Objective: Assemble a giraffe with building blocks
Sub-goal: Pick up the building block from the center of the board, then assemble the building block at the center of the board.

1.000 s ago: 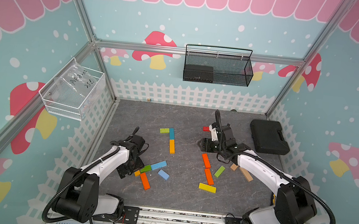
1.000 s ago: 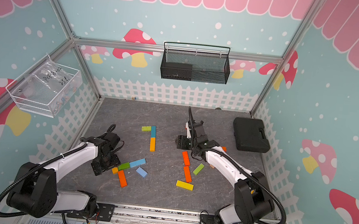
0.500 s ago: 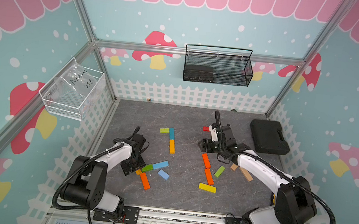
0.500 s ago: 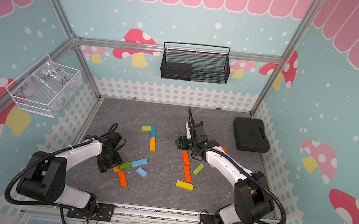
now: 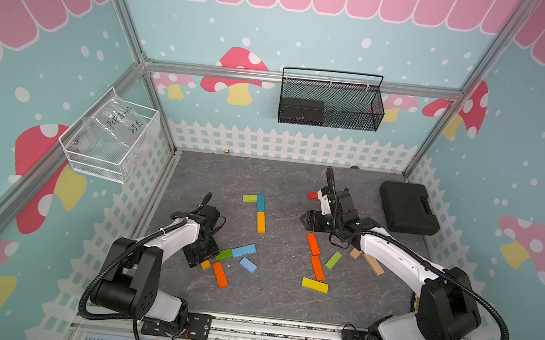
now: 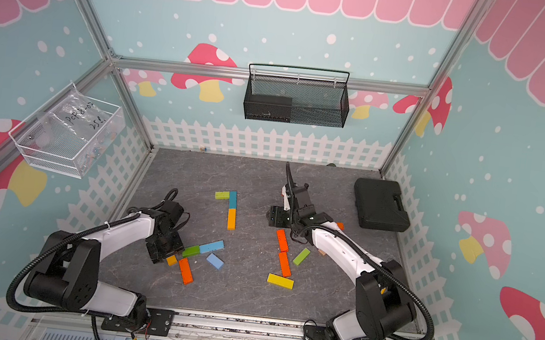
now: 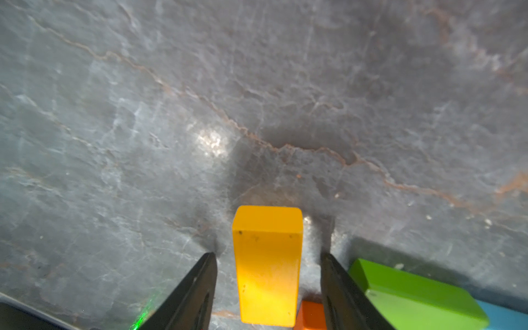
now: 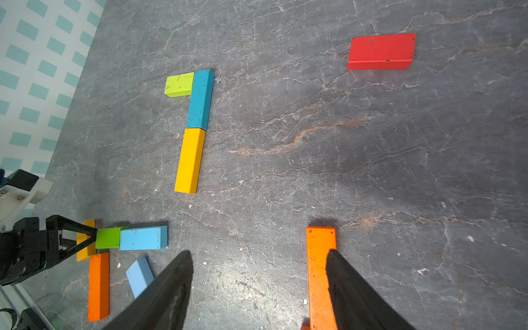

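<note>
Across the grey table [image 5: 290, 187], w/ a black case [image 5: 408, 207] at its far right corner, we see building blocks [image 5: 314, 285] lying flat, scattered betw. the two arms. We find the left pincer [image 7: 268, 254] low over the table, jaws apart, straddling a small yellow block [image 7: 267, 285] w/ a gap either side, green block [image 7: 411, 291] just beside; the right pincer [image 8: 258, 253] is open too, holding nothing, w/ an orange bar [image 8: 320, 257] partly behind one finger. Farther back, a lime piece [image 5: 249, 198], teal bar [image 5: 261, 202] and yellow bar [image 5: 261, 222] touch in an L.
</note>
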